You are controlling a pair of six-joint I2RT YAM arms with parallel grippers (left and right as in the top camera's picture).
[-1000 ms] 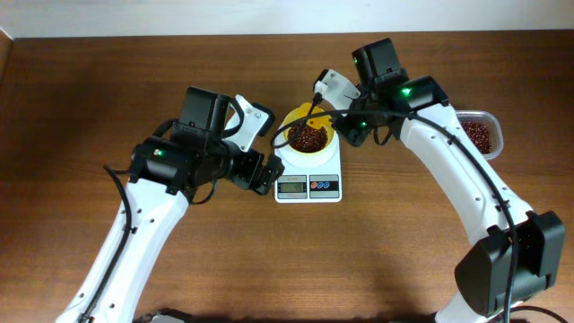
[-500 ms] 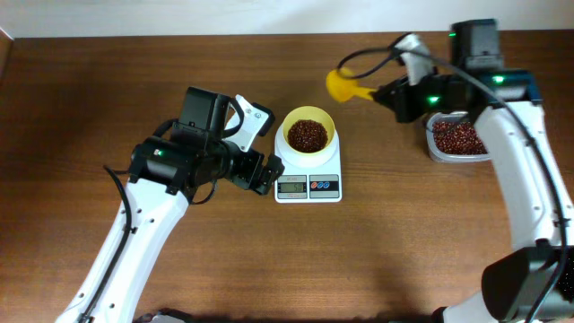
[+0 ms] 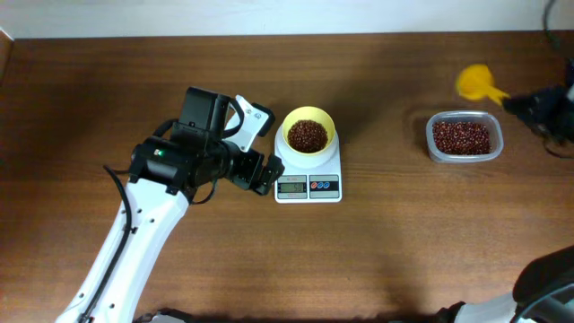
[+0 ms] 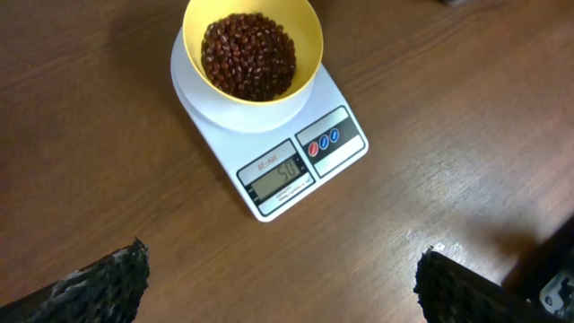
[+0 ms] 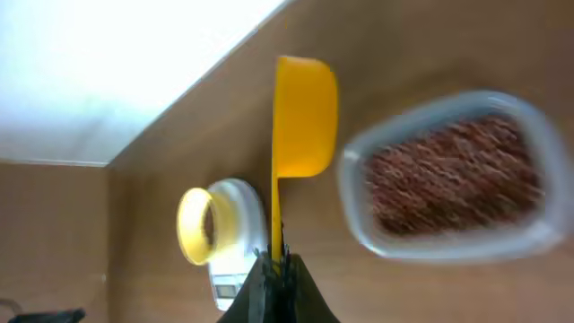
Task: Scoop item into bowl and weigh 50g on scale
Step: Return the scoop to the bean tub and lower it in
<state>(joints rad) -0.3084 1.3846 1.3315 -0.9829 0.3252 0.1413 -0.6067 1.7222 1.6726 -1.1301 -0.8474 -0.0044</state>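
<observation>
A pale yellow bowl holding dark reddish-brown beans sits on the white scale. In the left wrist view the bowl and scale show from above, and the display reads about 50. My left gripper is open and empty, just left of the scale; its fingertips frame bare wood. My right gripper at the far right edge is shut on the handle of a bright yellow scoop, also in the right wrist view. The scoop hovers beside the clear container.
A clear rounded-rectangular container of beans stands at the right, also in the right wrist view. The wooden table's back edge meets a white wall.
My right arm has swung the scoop from over the bowl far to the right, beside the clear container. The left arm has not moved.
</observation>
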